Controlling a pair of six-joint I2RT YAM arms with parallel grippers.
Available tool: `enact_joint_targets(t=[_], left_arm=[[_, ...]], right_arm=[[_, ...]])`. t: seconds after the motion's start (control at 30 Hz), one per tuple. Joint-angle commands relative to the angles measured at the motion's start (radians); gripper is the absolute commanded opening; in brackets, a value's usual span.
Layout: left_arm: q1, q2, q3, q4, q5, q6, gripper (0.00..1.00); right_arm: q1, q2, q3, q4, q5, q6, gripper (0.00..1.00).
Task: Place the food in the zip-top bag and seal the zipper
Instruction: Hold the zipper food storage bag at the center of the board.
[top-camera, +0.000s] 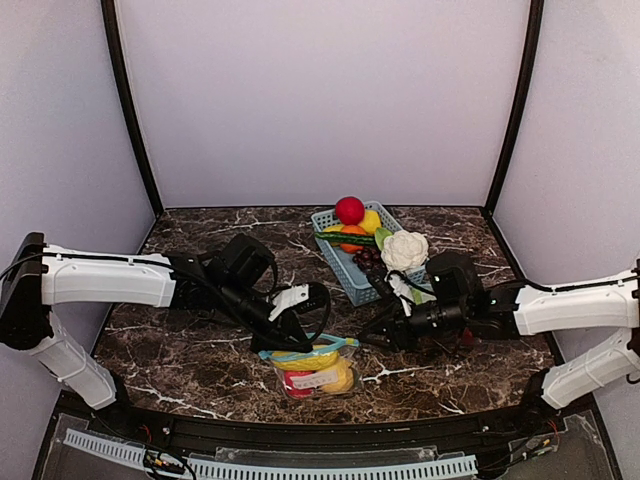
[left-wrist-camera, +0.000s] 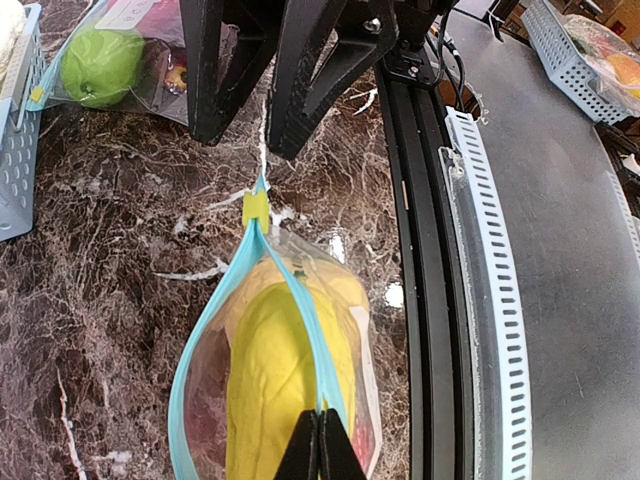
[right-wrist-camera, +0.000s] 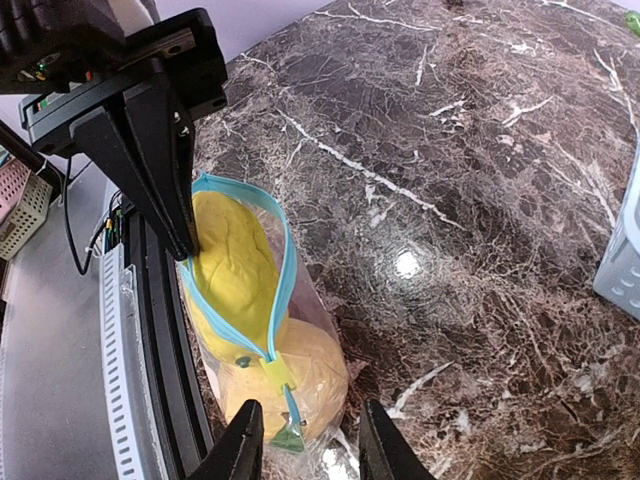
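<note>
Robot test cell, laboratory type. Enclosure: plain pale wall panels (top-camera: 320, 100) in black corner posts (top-camera: 128, 110), dark marble-patterned tabletop (top-camera: 180, 345). Fittings: left arm (top-camera: 100, 278) and right arm (top-camera: 575, 302) in white casings, black metal rail (left-wrist-camera: 420, 250), slotted cable duct (left-wrist-camera: 485, 300), loose wiring (top-camera: 160, 462).

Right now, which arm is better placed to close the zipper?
Right. The right hand is open at the yellow zipper slider; the left hand is shut on the far end of the clear zip-top bag.
</note>
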Motion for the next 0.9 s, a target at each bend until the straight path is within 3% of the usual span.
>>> enact_joint_targets(t=[0.0, 0.53, 0.67, 0.77, 0.87], left_arm=[[-0.005, -0.005, -0.008, -0.033, -0.007, 0.005, 0.01], [-0.005, -0.004, -0.006, -0.036, -0.009, 0.009, 0.01], [-0.005, -0.002, -0.006, -0.038, -0.01, 0.01, 0.01], [-0.005, 0.001, -0.005, -0.04, -0.011, 0.012, 0.01], [-0.004, -0.001, -0.004, -0.036, -0.015, 0.01, 0.01]], right_arm=[[-0.009, 0.04, 0.018, 0.044, -0.037, -0.003, 0.3], [-0.01, 0.094, 0.038, 0.051, -0.098, -0.015, 0.19], [-0.01, 0.097, 0.044, 0.053, -0.111, -0.019, 0.12], [-0.01, 0.1, 0.047, 0.05, -0.119, -0.022, 0.0], [-0.01, 0.099, 0.046, 0.047, -0.119, -0.025, 0.0]])
